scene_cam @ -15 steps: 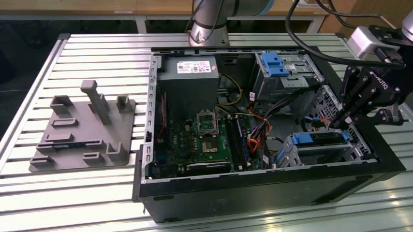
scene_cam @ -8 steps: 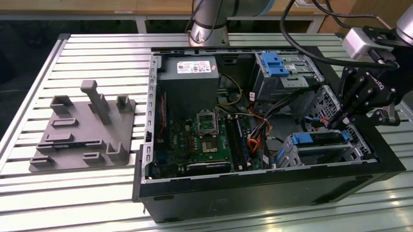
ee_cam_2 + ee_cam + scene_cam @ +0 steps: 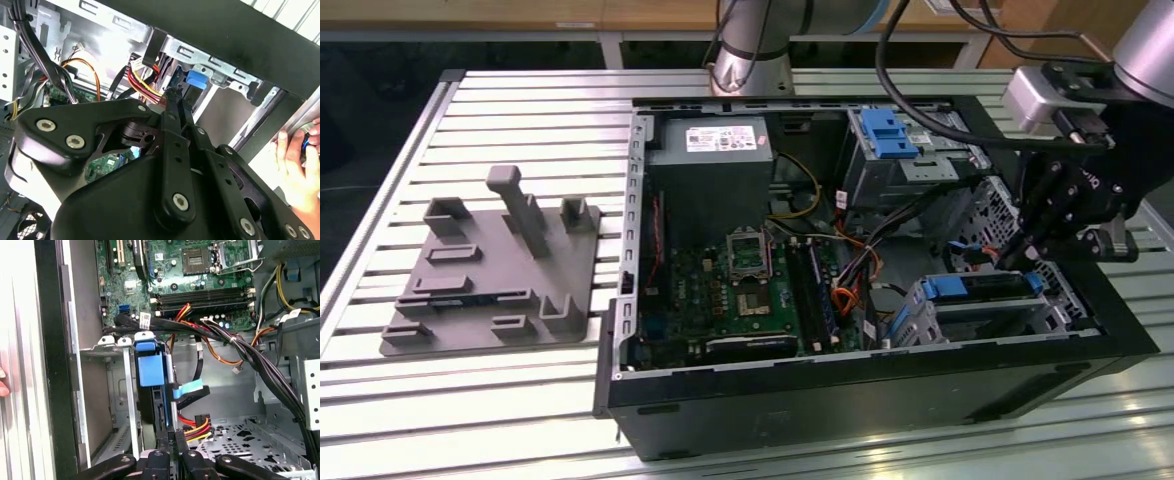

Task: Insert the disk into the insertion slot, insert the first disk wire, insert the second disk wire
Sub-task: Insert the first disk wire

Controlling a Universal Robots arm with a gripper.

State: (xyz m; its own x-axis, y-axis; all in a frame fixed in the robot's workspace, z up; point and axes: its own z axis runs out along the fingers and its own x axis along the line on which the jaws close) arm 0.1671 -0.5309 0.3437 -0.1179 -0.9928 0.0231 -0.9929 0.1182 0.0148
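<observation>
The disk (image 3: 977, 288) sits in the slot (image 3: 1051, 308) at the lower right of the exterior view, blue carrier showing. The claw (image 3: 1022, 262) hangs right over it, fingers (image 3: 172, 107) pressed together beside the red and yellow wires (image 3: 196, 427). I can't tell whether they pinch anything.

Your slatted metal table (image 3: 520, 100) carries an open computer case (image 3: 854, 400) and, to the exterior view's left, a grey fixture (image 3: 467, 300)
</observation>
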